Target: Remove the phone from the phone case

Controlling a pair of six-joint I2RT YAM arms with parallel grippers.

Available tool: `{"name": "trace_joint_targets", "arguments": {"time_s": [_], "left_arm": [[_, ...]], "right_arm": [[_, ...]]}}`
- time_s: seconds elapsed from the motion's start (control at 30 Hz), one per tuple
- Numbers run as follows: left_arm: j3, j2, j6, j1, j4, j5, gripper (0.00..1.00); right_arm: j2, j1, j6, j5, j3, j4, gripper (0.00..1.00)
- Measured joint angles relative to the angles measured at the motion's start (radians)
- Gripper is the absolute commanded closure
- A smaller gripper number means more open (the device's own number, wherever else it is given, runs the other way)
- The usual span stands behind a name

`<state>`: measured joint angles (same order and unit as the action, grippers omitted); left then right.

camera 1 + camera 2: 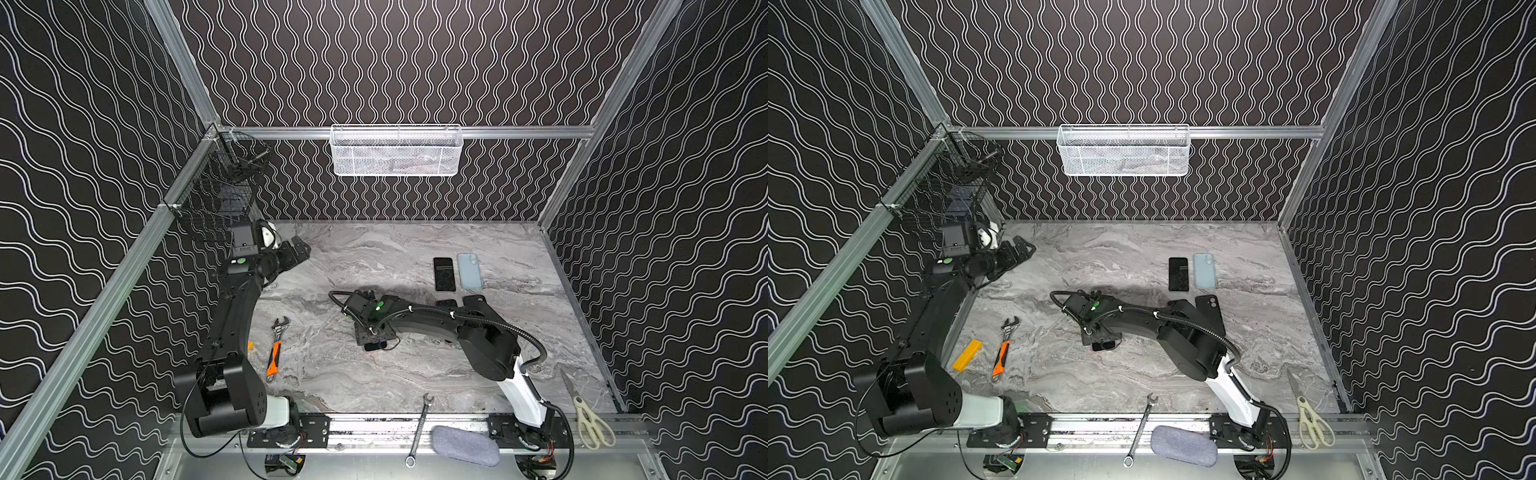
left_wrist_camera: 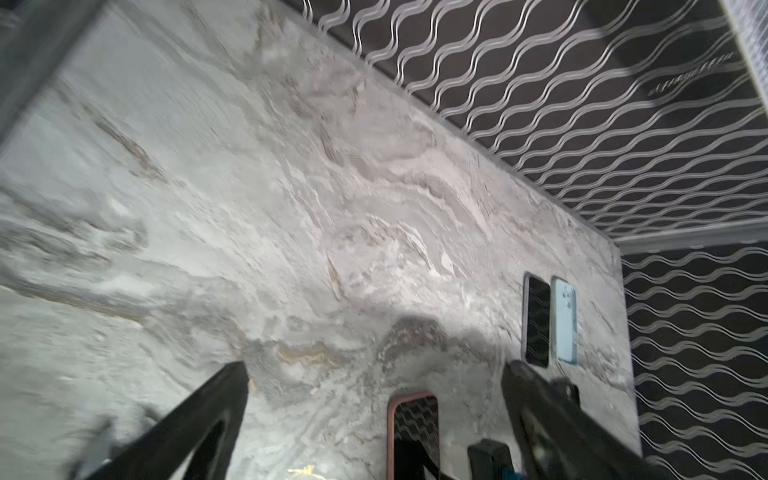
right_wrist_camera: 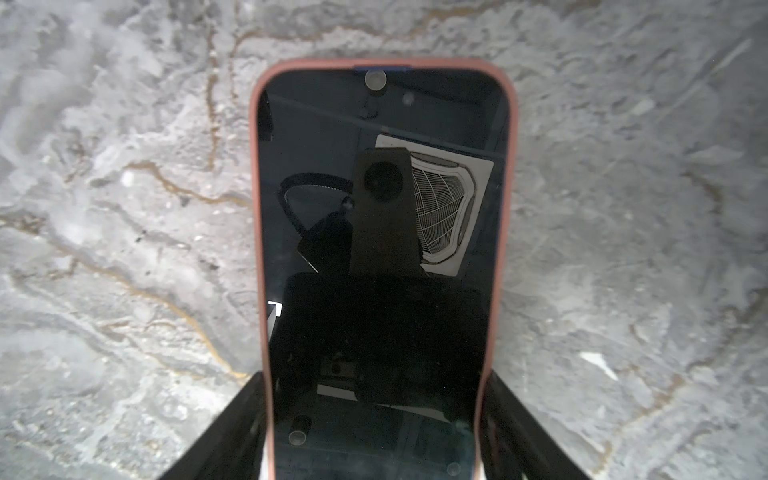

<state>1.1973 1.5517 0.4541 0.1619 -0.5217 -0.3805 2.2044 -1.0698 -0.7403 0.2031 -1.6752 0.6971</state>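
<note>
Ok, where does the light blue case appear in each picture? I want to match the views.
In a top view: light blue case toward the back of the table, right of centre, just right of the black phone.
In a top view: light blue case in the same spot, black phone at its left.
Left wrist: light blue case beside the black phone, near the patterned wall.
Right wrist: not in it.
Shared landmark: the black phone alongside it.

At centre frame, your right arm [image 1: 1142,322] bends low over a dark flat phone [image 1: 1103,345], only its end showing. Upper right of it, a black glossy handset [image 1: 1178,274] and pale blue plastic case [image 1: 1204,271] lie side by side.
</note>
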Motion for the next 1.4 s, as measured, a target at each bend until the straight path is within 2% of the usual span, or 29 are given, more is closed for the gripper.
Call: {"name": "trace_joint_targets", "arguments": {"time_s": [0.2,0.37,0.53,0.73,0.97,1.4], "left_arm": [[-0.188,-0.058,0.121,-0.05,0.09,-0.08,0.05],[-0.298,-0.07,0.215,-0.156,0.207,-0.121,0.05],[-0.382,-0.029,0.31,-0.26,0.34,-0.137,0.06],[-0.433,0.034,0.366,-0.354,0.449,-0.135,0.06],[-0.495,0.077,0.437,-0.396,0.542,-0.135,0.06],[-0.557,0.12,0.564,-0.403,0.702,-0.175,0.06]], "right_arm": [[-0.034,0.019,0.0,-0.003,0.046,-0.005,0.53],[-0.061,0.031,0.0,-0.004,0.072,0.003,0.52],[-0.074,0.034,0.0,-0.005,0.076,0.023,0.52],[-0.098,0.038,0.011,-0.007,0.084,0.031,0.52],[-0.114,0.048,0.02,-0.011,0.101,0.035,0.52],[-0.164,0.063,0.026,-0.01,0.117,0.024,0.52]]}}
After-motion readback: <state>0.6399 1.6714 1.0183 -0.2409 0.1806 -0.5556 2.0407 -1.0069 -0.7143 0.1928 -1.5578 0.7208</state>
